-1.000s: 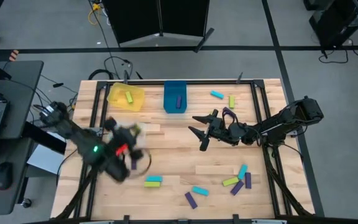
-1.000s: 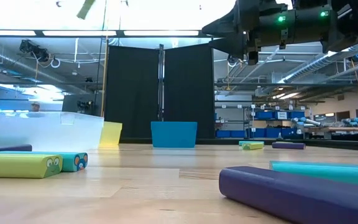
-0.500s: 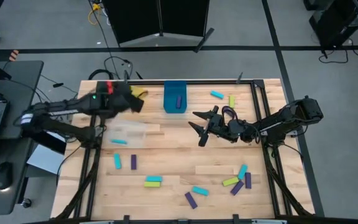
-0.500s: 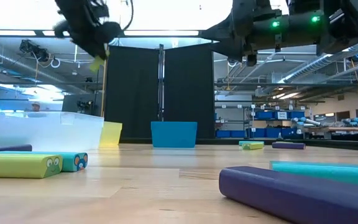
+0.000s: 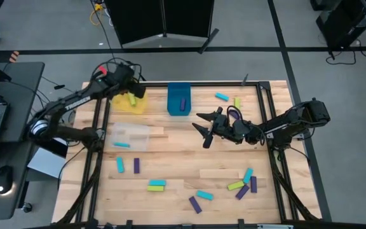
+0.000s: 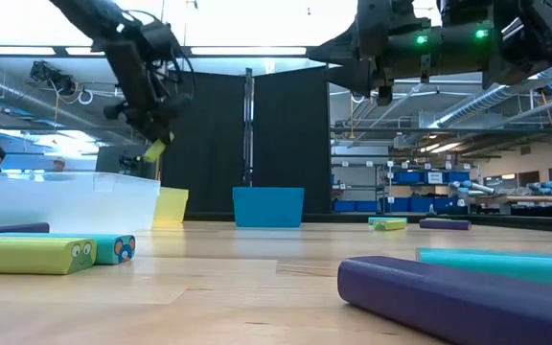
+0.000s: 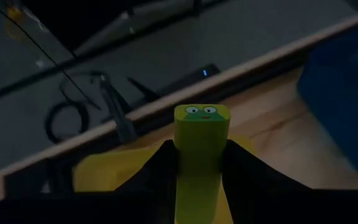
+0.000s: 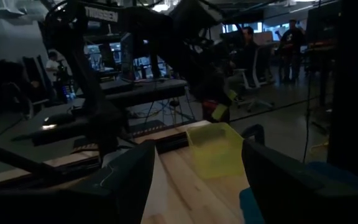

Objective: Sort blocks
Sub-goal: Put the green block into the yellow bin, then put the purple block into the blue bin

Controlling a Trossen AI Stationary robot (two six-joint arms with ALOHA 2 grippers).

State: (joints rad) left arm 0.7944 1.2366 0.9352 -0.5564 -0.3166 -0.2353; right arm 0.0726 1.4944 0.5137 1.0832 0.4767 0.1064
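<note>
Left pincer moved over yellow bin | grips lime block | right pincer open

high: bright, even | low: ceiling glare, near blocks blurred | wrists: dim, murky

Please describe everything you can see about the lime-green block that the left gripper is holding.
The lime-green block is a small flat bar with rounded edges and looks like smooth plastic or foam. Its exposed end carries a little cartoon face with two eyes and a smile. The left gripper is shut on it, one dark finger pressing each side, with the face end sticking out past the fingertips. It hangs in the air above the yellow bin at the table's far left corner, touching nothing else.
</note>
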